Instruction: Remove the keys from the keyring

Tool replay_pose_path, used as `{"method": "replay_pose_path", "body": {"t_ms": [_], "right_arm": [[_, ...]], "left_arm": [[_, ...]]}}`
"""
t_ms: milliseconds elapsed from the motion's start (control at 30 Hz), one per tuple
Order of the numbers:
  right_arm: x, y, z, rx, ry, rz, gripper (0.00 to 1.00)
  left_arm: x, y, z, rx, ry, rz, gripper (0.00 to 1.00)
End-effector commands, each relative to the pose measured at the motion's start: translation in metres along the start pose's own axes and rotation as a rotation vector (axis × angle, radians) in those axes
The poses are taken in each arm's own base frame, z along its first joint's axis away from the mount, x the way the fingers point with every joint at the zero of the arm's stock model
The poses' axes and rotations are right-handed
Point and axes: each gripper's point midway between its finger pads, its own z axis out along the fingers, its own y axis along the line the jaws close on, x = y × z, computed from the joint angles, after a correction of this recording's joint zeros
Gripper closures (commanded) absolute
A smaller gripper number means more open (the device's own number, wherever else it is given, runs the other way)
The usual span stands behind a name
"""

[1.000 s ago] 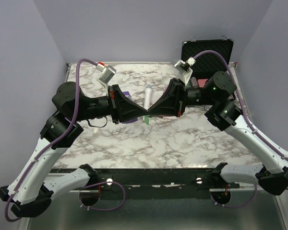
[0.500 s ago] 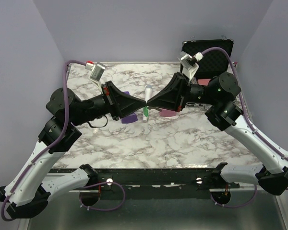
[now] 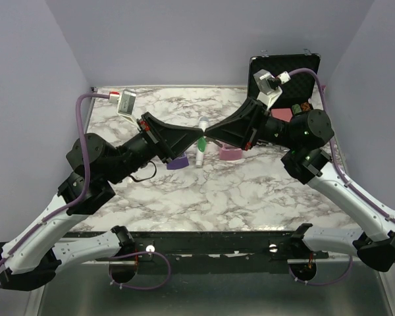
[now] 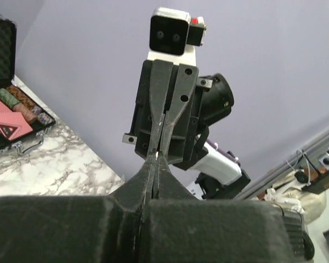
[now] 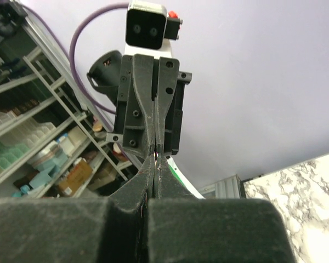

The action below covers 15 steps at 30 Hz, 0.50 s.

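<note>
Both claws sit above the bench [image 3: 250, 191], tip to tip. Left claw [image 3: 199, 137] and right claw [image 3: 209, 133] each have jaws pressed together. Key [image 3: 201, 141]: green sliver just below the meeting point, long axis seemingly downward, equally near both arms. Keyring not resolvable, so I cannot tell what either claw pinches.

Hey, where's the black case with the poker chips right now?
In the top view, the black case sits open at the far right corner of the table, its lid up against the back wall, just behind the right arm.
</note>
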Motion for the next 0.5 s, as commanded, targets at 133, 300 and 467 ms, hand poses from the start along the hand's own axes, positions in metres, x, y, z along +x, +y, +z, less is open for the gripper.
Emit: {"method": "replay_pose_path", "body": {"t_ms": [133, 300, 467], "right_arm": [[-0.027, 0.020, -0.004, -0.068, -0.186, 0.034, 0.99], [-0.033, 0.021, -0.006, -0.076, -0.240, 0.058, 0.99], [-0.043, 0.024, -0.010, -0.074, -0.295, 0.062, 0.99]], "left_arm": [[0.004, 0.021, 0.015, -0.090, -0.132, -0.020, 1.00], [0.002, 0.015, 0.024, -0.085, -0.188, -0.020, 1.00], [0.003, 0.016, 0.027, -0.117, -0.243, -0.031, 1.00]]}}
